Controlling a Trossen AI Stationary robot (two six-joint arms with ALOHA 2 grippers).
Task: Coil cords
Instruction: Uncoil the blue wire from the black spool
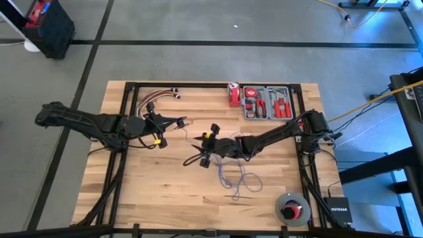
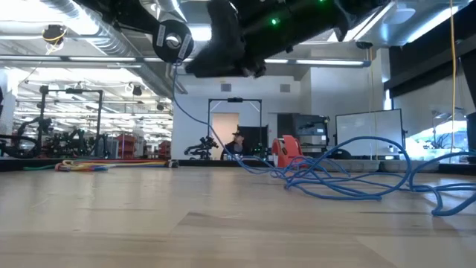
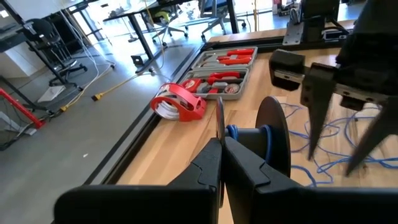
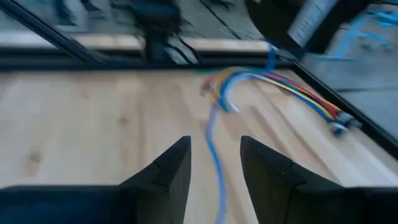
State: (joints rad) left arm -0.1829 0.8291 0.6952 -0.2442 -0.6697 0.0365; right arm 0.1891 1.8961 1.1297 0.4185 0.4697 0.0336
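With the left gripper clamped on the spool at frame centre, the right gripper, fingers apart around the cords, should feed wire taut and evenly.

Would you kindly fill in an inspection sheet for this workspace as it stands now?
Surface: wooden table in a black frame.
Job's things: blue cord lies in loose loops near the table's middle; one strand rises to a black spool.
Clutter: red tape dispenser, grey tool tray, bundle of red, yellow and white wires, round reel at the near edge.
Grippers: left pincer shut on the spool's flange; right pincer open, a blue strand running between its fingers.
Cables: yellow cable on the floor at the right.
Surroundings: grey floor, desks and chairs beyond; black box by the table.
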